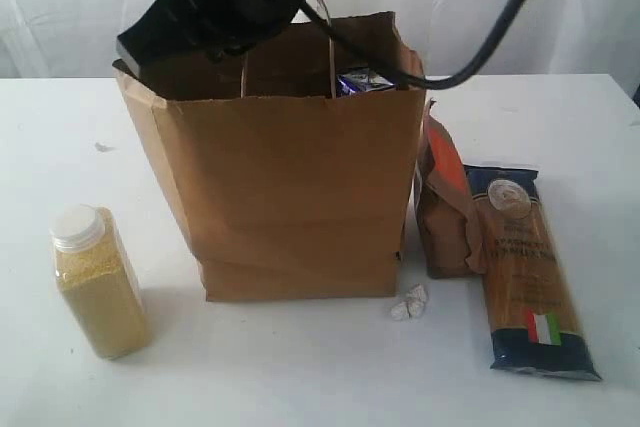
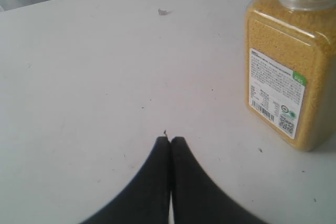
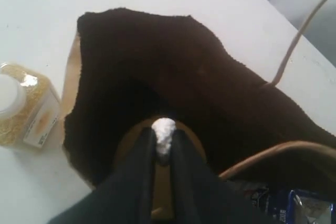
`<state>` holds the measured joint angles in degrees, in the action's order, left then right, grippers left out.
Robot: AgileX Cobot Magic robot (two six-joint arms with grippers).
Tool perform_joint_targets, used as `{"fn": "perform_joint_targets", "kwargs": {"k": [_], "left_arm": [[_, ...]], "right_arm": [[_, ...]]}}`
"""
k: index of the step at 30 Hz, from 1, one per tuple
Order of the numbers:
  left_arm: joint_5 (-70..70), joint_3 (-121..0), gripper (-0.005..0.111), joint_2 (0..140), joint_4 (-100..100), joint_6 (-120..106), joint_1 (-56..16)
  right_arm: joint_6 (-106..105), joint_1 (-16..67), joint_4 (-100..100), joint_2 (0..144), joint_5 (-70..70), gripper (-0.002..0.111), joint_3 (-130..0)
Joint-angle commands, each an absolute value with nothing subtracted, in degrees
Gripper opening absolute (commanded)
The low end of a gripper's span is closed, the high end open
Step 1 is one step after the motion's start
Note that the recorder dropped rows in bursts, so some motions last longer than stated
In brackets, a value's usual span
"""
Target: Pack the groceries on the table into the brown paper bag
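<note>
The brown paper bag (image 1: pixel 290 187) stands upright mid-table. My right arm (image 1: pixel 230 2) reaches over its open top. The right gripper (image 3: pixel 164 132) is shut on a small white crumpled lump (image 3: pixel 164 129), above a tan jar lid (image 3: pixel 126 142) down in the bag (image 3: pixel 71 87). A blue-white carton (image 1: pixel 362 80) (image 3: pixel 294 205) also sits inside. The yellow-grain bottle (image 1: pixel 98 282) (image 2: pixel 286 61) stands left of the bag. My left gripper (image 2: pixel 170 139) is shut and empty over bare table (image 2: pixel 105 77) near that bottle. The brown pouch (image 1: pixel 445 207) and spaghetti pack (image 1: pixel 528 267) lie right of the bag.
Small white crumpled bits (image 1: pixel 409 302) lie on the table (image 1: pixel 300 367) at the bag's front right corner. A small scrap (image 1: pixel 103 147) sits far left. A black cable (image 1: pixel 480 47) hangs across the bag's top right. The bag's cord handle (image 3: pixel 273 153) arches near the gripper.
</note>
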<state>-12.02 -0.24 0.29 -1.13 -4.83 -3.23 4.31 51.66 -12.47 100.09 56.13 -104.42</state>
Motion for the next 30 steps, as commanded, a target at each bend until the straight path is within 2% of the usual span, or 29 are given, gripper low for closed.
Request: {"fn": "perform_joint_targets", "kwargs": {"k": [1,9,12,17,19,30], "left_arm": [[-12.01,0.0,0.0,0.0,-0.56,-4.78,-3.01],[-12.01,0.0,0.0,0.0,-0.56,-4.78,-3.01],[-12.01,0.0,0.0,0.0,-0.56,-4.78,-3.01],[-12.01,0.0,0.0,0.0,-0.56,-4.78,-3.01],[-12.01,0.0,0.0,0.0,-0.56,-4.78,-3.01],[-12.01,0.0,0.0,0.0,-0.56,-4.78,-3.01]], "right_arm": [[4.61,51.32,-12.33,101.61,56.2,0.0,-106.35],[4.72,51.32,-10.64,103.44,55.6,0.002,-106.73],[4.72,51.32,-10.16,103.69,54.61,0.013,-106.73],[4.72,51.32,-10.28,103.69,53.94,0.041,-106.73],[4.72,51.32,-10.28,103.69,53.94,0.047,-106.73],[4.72,51.99,-9.88,98.6,53.02,0.048,-106.73]]}}
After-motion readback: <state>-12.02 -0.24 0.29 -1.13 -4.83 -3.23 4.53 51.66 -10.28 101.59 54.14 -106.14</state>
